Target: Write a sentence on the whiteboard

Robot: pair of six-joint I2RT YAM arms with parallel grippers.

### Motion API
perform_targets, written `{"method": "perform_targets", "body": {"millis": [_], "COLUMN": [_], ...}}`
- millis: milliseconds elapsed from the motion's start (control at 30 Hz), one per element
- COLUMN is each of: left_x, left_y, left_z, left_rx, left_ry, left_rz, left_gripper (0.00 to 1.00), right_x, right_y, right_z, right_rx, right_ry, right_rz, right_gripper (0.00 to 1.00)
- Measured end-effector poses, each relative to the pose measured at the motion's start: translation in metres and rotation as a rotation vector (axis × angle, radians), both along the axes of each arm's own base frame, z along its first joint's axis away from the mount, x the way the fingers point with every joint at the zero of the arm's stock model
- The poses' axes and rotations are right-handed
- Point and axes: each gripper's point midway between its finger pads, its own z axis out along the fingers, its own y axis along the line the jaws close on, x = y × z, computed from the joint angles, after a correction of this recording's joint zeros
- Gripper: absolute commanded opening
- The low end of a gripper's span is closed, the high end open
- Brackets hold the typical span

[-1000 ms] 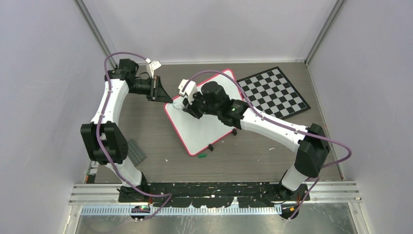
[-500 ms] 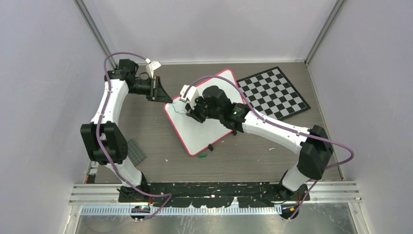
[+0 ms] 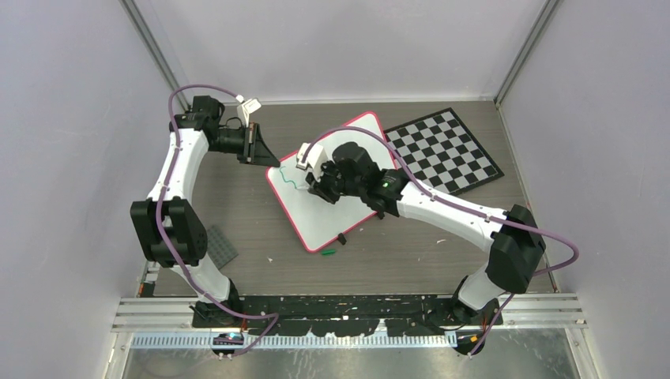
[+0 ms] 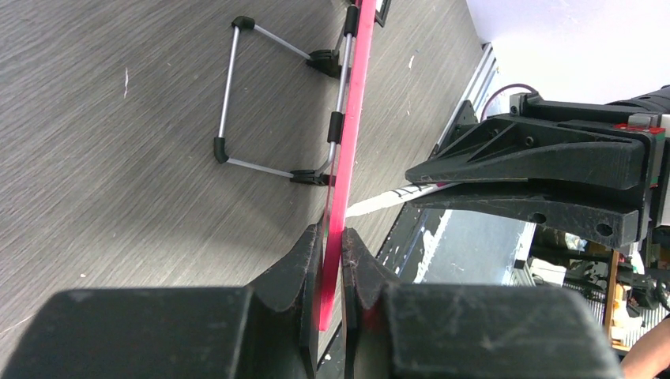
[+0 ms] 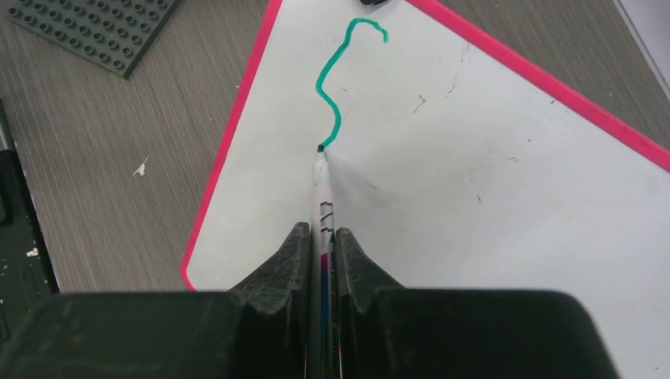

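Observation:
The whiteboard (image 3: 328,221) lies slanted in the middle of the table, white with a red-pink rim. My left gripper (image 3: 269,159) is shut on its far left corner; the left wrist view shows both fingers clamping the red rim (image 4: 348,134) at the gripper (image 4: 333,237). Over the board's left part, my right gripper (image 3: 318,186) is shut on a thin white marker (image 5: 322,189) at the gripper (image 5: 320,230). The marker's tip touches the whiteboard (image 5: 490,197) at the end of a wavy green stroke (image 5: 336,87), all that shows of the sentence. That green stroke (image 3: 291,181) is faint from above.
A black-and-white checkered board (image 3: 446,150) lies at the back right. A grey studded baseplate (image 3: 221,245) sits near the left arm. A small green cap (image 3: 329,252) rests just off the board's near edge, by a black clip (image 3: 342,238). A wire stand (image 4: 229,95) folds under the board.
My right gripper has drawn the marker toward the near right across the board, and the green stroke has grown longer. The left arm has stayed put.

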Motion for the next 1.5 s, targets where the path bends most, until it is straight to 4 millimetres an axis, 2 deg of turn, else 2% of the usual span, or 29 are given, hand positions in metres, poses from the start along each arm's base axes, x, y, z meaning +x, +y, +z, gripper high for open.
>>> {"method": "perform_targets", "body": {"millis": [233, 533, 700, 833, 1100, 1200, 1267, 1333, 1433, 1500], "left_x": [-0.001, -0.002, -0.005, -0.007, -0.003, 0.003, 0.010, 0.019, 0.026, 0.023], "left_y": [0.000, -0.001, -0.001, -0.001, 0.000, 0.000, 0.001, 0.002, 0.002, 0.002], "left_z": [0.001, 0.001, 0.002, 0.003, 0.001, 0.002, 0.004, 0.006, 0.009, 0.008], "left_rx": [0.000, 0.000, 0.008, 0.014, 0.031, 0.041, 0.053, 0.069, 0.075, 0.072], "left_ry": [-0.002, -0.016, -0.033, -0.035, -0.040, -0.043, -0.062, -0.084, -0.096, -0.076], "left_rz": [-0.001, -0.013, -0.037, -0.063, -0.102, -0.121, -0.133, -0.141, -0.145, -0.146], "left_gripper": [0.00, 0.02, 0.01, 0.01, 0.02, 0.13, 0.27, 0.36, 0.40, 0.40], "right_x": [-0.007, -0.010, -0.014, -0.010, 0.014, 0.016, 0.016, 0.017, 0.018, 0.019], "right_y": [0.004, 0.020, 0.021, 0.016, -0.007, -0.010, -0.011, -0.013, -0.014, -0.015], "right_z": [-0.004, 0.013, 0.017, 0.026, 0.037, 0.038, 0.038, 0.037, 0.037, 0.037], "right_rx": [-0.010, 0.036, 0.054, 0.070, 0.087, 0.085, 0.084, 0.083, 0.081, 0.080], "right_ry": [0.036, 0.048, 0.064, 0.053, 0.034, 0.035, 0.036, 0.037, 0.039, 0.037], "right_rz": [0.036, 0.088, 0.104, 0.092, 0.022, 0.014, 0.013, 0.010, 0.008, 0.006], "right_gripper": [0.00, 0.00, 0.00, 0.00, 0.00, 0.00, 0.00, 0.00, 0.00, 0.00]}}
